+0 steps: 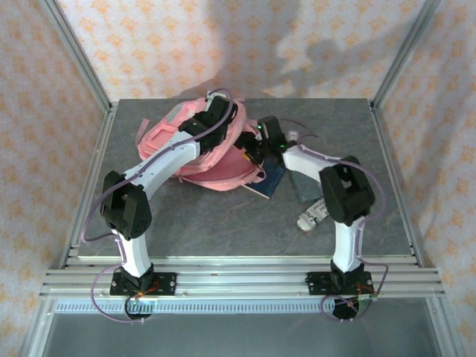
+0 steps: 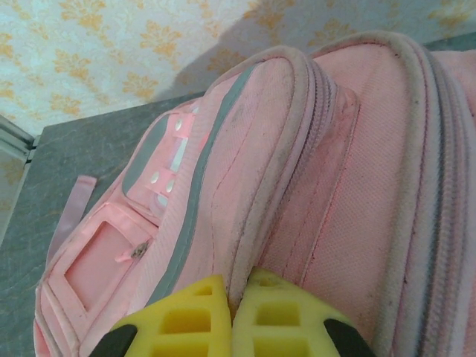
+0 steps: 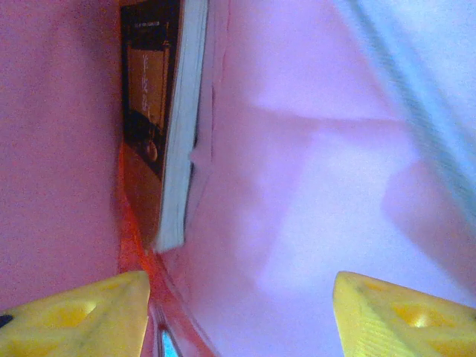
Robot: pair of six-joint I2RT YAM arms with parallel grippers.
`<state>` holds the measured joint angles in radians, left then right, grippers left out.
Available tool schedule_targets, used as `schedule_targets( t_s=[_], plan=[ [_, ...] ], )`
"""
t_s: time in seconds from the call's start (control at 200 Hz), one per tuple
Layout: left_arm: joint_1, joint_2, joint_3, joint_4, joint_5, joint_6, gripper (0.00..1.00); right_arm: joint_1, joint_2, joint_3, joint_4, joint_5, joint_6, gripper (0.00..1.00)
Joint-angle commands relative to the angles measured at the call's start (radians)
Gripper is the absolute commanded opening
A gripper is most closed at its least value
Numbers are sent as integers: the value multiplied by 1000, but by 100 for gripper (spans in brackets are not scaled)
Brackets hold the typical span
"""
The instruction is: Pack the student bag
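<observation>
So the student bag (image 1: 223, 175) sits toward 11 o'clock on our table (image 1: 223, 223). Our left gripper (image 2: 238, 297) is pinched tight on its seam. The right gripper (image 3: 239, 297), jaws wide and empty, looks to be inside the bag, with the book (image 3: 175, 134) at its 11 o'clock, long edge running 12-to-6.

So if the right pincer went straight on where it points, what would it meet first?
Probably the pink fabric of the student bag, dead ahead of the open right pincer; the book stands just left of that line. Depth is unclear.
</observation>
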<state>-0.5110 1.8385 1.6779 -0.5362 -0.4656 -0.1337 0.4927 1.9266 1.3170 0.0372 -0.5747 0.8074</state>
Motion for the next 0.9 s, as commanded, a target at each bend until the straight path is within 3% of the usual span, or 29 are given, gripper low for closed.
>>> schedule_targets(
  t_s=[0.0,0.075,0.225,0.32,0.45,0.571,0.616,0.746,0.896],
  plan=[
    [51,2,-24,26,-157,-10,0,4,-117,-70,-8,-8,-132,65],
    [62,14,-44,36,-205,3,0,4,-191,-112,-54,21,-205,65],
    [89,33,-71,37,-242,-14,0,-9,-311,-193,-158,208,-271,65],
    [91,50,-78,45,-226,-26,0,-11,-306,-221,-186,271,-278,64],
    [86,114,-7,-38,-179,-107,0,-10,-237,-246,-148,260,-257,58],
    [58,86,-10,-49,-116,-153,36,-8,-142,-246,-119,233,-245,53],
    [46,61,-23,-44,-87,-163,44,-2,-112,-248,-110,223,-244,51],
    [16,-45,-107,-25,19,-230,51,33,-69,-261,-114,216,-250,45],
    [-42,-188,-349,107,170,-318,52,100,-89,-363,-90,188,-237,42]
  ],
)
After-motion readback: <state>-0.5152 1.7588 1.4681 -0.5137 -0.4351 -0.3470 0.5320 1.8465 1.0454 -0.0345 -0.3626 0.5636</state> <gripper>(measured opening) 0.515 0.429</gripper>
